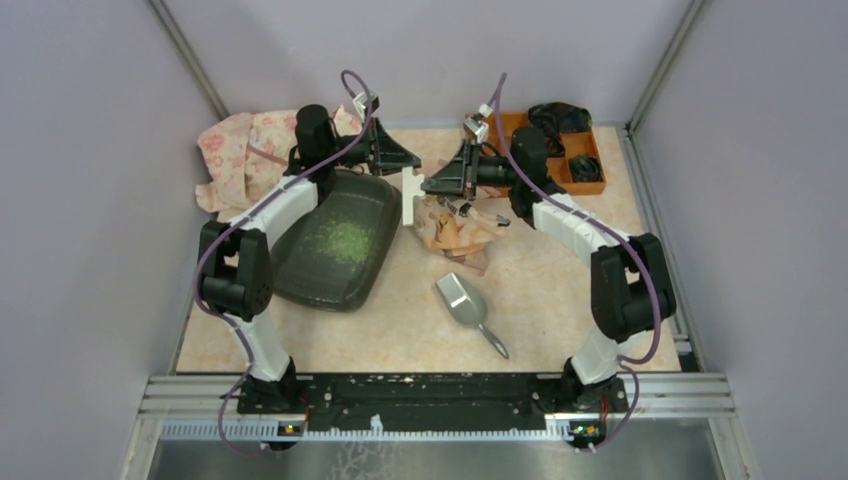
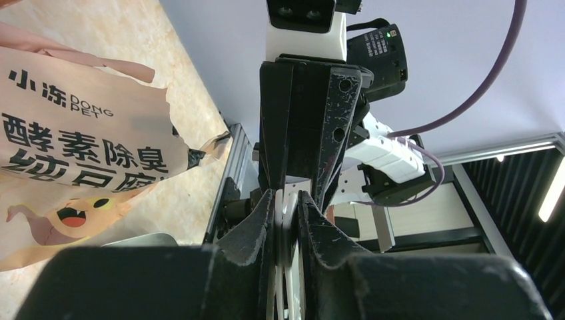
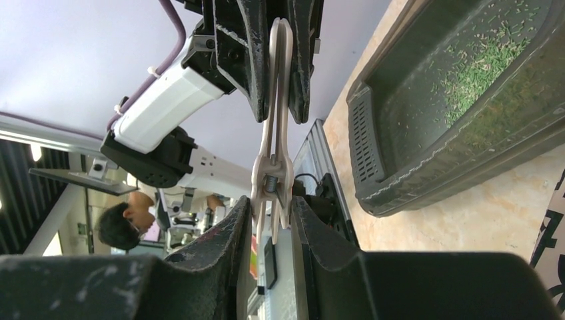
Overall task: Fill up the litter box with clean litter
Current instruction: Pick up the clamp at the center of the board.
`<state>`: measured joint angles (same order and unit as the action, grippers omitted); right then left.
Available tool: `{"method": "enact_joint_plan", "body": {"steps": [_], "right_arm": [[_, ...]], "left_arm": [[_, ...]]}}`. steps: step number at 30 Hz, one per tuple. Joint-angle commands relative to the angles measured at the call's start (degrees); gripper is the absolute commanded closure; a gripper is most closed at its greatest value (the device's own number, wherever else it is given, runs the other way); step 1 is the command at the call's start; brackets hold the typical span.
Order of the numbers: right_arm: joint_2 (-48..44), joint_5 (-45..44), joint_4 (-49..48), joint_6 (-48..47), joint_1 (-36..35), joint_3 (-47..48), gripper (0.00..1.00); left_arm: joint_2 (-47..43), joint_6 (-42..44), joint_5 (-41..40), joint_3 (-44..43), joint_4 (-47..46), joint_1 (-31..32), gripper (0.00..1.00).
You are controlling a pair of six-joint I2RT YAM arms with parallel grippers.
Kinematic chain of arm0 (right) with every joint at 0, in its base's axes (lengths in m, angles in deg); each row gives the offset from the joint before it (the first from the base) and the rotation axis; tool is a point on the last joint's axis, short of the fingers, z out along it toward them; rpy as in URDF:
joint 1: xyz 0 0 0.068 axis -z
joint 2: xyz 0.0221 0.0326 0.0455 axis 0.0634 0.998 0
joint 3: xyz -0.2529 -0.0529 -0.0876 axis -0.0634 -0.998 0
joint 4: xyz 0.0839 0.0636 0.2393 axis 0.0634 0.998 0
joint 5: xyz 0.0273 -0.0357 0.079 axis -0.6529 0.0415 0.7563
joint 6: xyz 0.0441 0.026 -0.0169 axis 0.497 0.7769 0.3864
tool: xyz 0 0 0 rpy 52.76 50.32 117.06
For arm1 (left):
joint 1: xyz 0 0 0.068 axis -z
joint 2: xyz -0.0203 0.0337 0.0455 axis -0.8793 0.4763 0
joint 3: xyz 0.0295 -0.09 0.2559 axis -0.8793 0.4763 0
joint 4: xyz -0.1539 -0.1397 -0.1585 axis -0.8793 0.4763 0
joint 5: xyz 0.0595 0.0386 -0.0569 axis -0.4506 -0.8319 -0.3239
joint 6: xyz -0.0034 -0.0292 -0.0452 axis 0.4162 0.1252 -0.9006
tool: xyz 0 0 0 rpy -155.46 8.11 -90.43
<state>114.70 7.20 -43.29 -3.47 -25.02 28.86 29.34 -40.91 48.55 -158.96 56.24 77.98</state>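
The right claw [image 3: 270, 207] is nearest, closed on the spring end of a white clip [image 3: 273, 150]; the left claw [image 2: 288, 200] pinches its other end, above the middle of the surface [image 1: 560, 330]. The litter box [image 1: 310, 290] sits by the left edge, clean litter [image 1: 345, 240] a thin patch inside — loose, light grains that likely no claw can pinch. Better carried in the scoop [image 1: 460, 298], held by its handle, or poured from the soft, crumpling bag [image 1: 465, 238].

Dark grey litter box [image 1: 300, 288], speckled light-green litter [image 1: 346, 240], orange organiser tray [image 1: 575, 187], white clip [image 1: 409, 200]
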Motion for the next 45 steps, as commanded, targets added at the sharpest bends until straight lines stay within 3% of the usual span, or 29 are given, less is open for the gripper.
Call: {"method": "enact_joint_plan", "body": {"steps": [1, 3, 12, 22, 30, 45], "right_arm": [[-0.2, -0.9, -1.5, -1.5, -1.0, 4.1, 0.95], [-0.2, -1.4, 0.4, -2.7, -1.2, 4.7, 1.00], [-1.3, -2.9, 8.8, -8.4, -1.5, 6.6, 1.00], [-1.8, -3.0, 7.0, -7.2, -1.5, 5.5, 1.00], [-1.9, -0.8, -12.0, 6.2, -1.5, -0.4, 1.00], [-2.7, -1.9, -9.2, 4.5, -0.7, 0.5, 1.00]], "left_arm": [[-1.4, 1.5, 1.1, -0.9, -0.3, 0.9, 0.87], [-1.3, 2.0, 1.2, -1.4, 0.5, 1.0, 0.86], [0.6, 10.3, 0.2, -10.1, 13.4, 0.9, 0.51], [0.3, 10.5, -0.5, -9.8, 13.4, 0.6, 0.49], [0.0, 9.1, -0.9, -9.5, 11.1, -1.0, 0.44], [-3.0, 9.9, 0.2, -4.2, 9.7, -3.5, 0.41]]}}
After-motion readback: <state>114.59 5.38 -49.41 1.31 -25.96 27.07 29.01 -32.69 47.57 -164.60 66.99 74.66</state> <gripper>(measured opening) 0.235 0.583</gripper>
